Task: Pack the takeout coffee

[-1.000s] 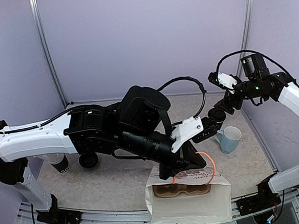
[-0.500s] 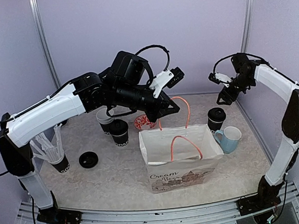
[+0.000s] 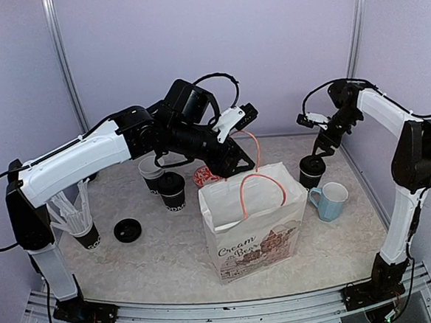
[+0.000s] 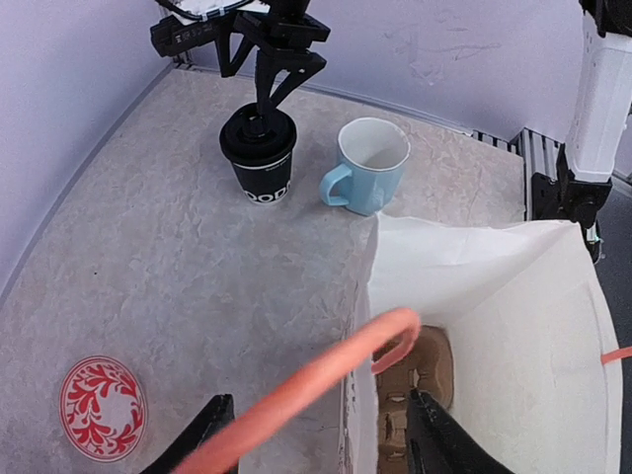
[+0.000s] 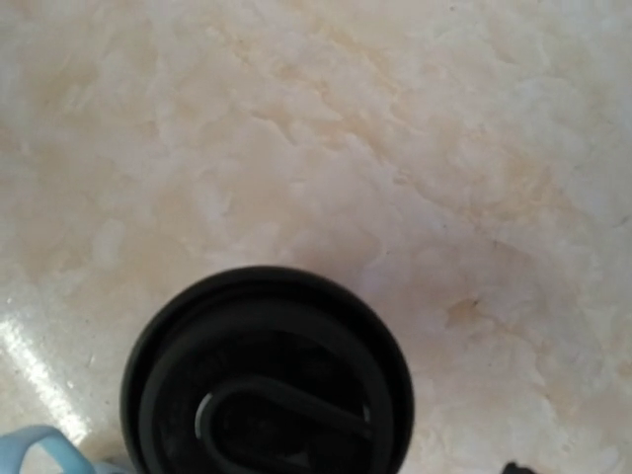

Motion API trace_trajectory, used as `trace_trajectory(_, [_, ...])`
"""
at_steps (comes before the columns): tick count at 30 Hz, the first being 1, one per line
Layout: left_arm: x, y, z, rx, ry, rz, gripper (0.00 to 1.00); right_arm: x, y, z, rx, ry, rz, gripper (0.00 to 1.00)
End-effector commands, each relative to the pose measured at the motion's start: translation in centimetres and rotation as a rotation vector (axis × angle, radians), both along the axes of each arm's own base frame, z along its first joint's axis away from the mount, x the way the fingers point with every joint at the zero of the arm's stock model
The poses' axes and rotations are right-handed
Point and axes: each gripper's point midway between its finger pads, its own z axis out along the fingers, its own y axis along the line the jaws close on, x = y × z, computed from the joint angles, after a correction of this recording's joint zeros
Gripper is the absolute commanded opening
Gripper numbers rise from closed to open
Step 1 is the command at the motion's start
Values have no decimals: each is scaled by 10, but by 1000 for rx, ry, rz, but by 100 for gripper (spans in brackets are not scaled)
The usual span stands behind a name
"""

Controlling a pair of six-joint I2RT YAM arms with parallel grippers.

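One lidded takeout coffee stands right of the white paper bag. My right gripper hangs open just above its black lid, not touching it. Left of the bag stand a second lidded cup and, behind it, an uncovered black cup. My left gripper hovers over the bag's back left corner. It is open, and the bag's orange handle runs loosely between its fingers. A brown cardboard cup carrier lies at the bottom of the bag.
A light-blue mug sits beside the right cup. A loose black lid and a black cup full of white straws are at the left. A red patterned coaster lies behind the bag. Walls enclose the table.
The left jaws have gone from shut on the orange handle to open. The bag has gone from tipped far toward the front to standing upright. The right gripper has come down over the right cup.
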Motion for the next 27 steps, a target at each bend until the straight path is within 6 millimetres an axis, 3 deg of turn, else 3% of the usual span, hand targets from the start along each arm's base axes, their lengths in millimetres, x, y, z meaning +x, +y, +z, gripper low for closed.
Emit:
trace_trajectory(1, [3,11,16,-37,-52,32,58,-13,8,-13,-13,90,74,80])
trace_trajectory(9, [-7,24,28,-77,-53,39,59,-12,5,-23,-104,97,82,80])
trace_trajectory(27, [-10,27,21,-76,-42,37,59,-13,15,-48,-179,153,118,76])
